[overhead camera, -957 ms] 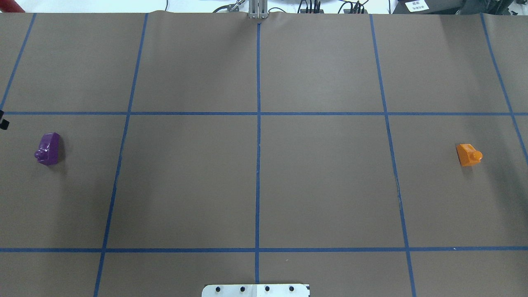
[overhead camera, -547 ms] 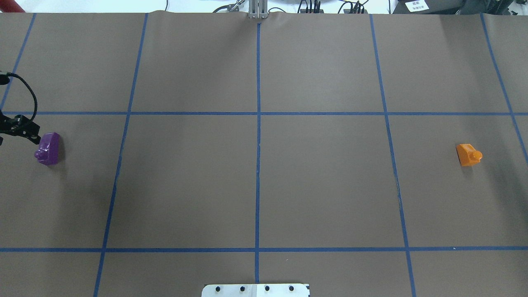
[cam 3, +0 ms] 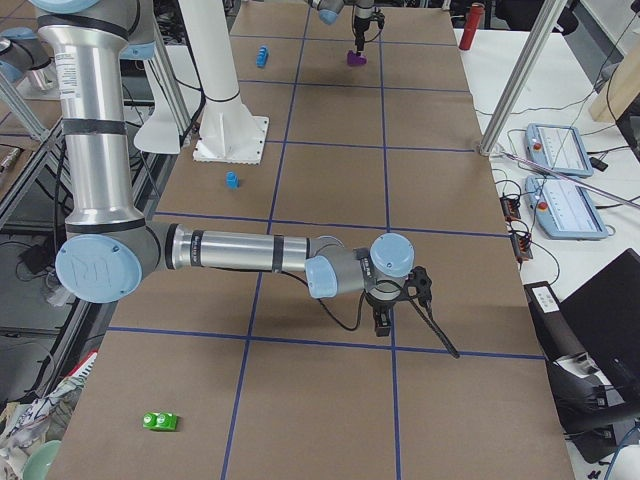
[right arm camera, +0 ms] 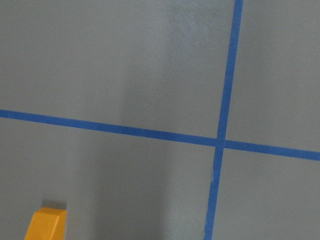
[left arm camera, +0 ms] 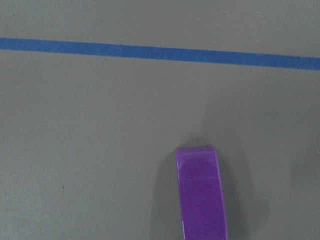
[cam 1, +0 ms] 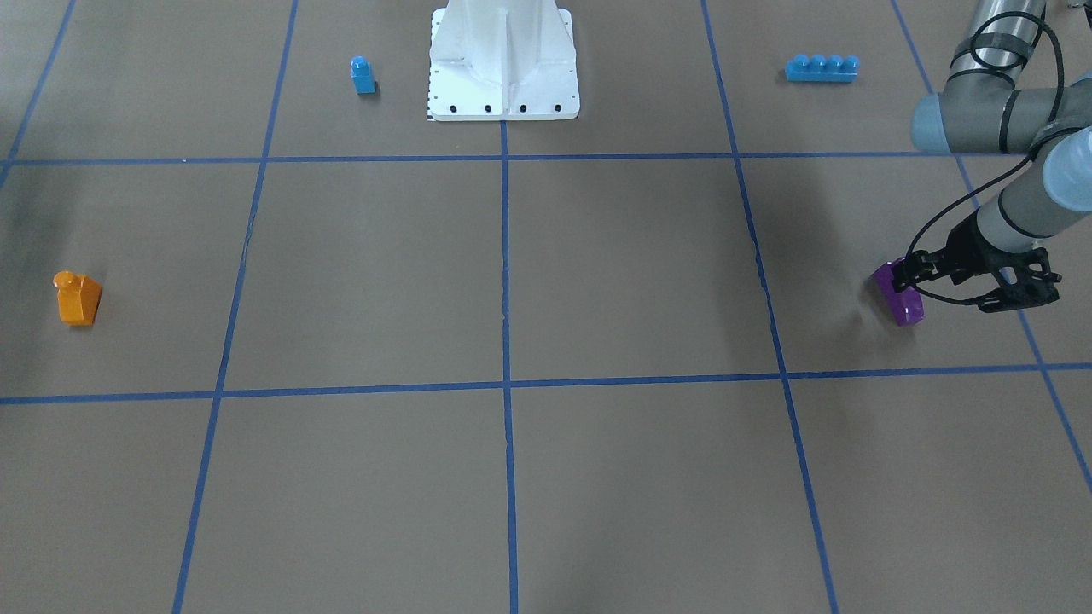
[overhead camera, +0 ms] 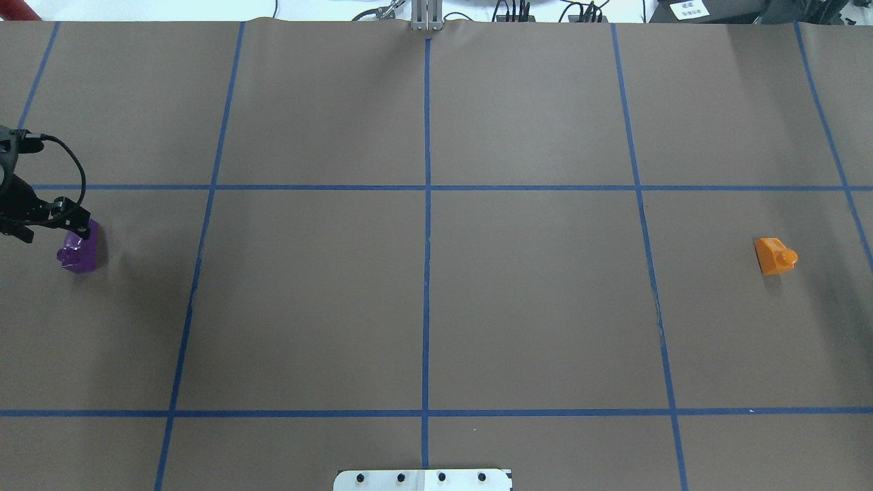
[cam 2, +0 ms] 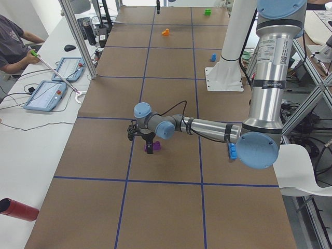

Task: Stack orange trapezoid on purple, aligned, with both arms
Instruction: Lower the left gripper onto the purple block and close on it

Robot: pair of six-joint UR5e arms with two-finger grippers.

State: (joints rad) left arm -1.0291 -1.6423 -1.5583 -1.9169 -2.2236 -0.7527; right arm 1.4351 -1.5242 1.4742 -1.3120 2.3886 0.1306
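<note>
Left end effector (overhead camera: 51,228), jaws apart, has come in over the purple (overhead camera: 80,252) by the desk's left edge; orange trapezoid (overhead camera: 774,256) unmoved. Right end effector (cam 3: 383,322): jaws apart, empty; cannot tell whether it has moved.

Small blue block (cam 1: 363,75); blue 4-stud brick (cam 1: 821,68); green brick (cam 3: 159,421).

The worktop (overhead camera: 532,307) is covered in matt brown paper, smooth with faint creases, marked off by strips of blue tape (overhead camera: 427,273) with a slight sheen. The purple block (overhead camera: 80,252) and orange block (overhead camera: 774,256) are glossy moulded plastic catching highlights. The left arm (cam 2: 270,78) is satin silver metal tubing with smooth light blue plastic caps (cam 2: 256,150). The left tool (cam 1: 949,286) looks matt black, with a black rubbery cable (cam 1: 943,217). The base (cam 1: 503,60) is glossy white painted metal.
</note>
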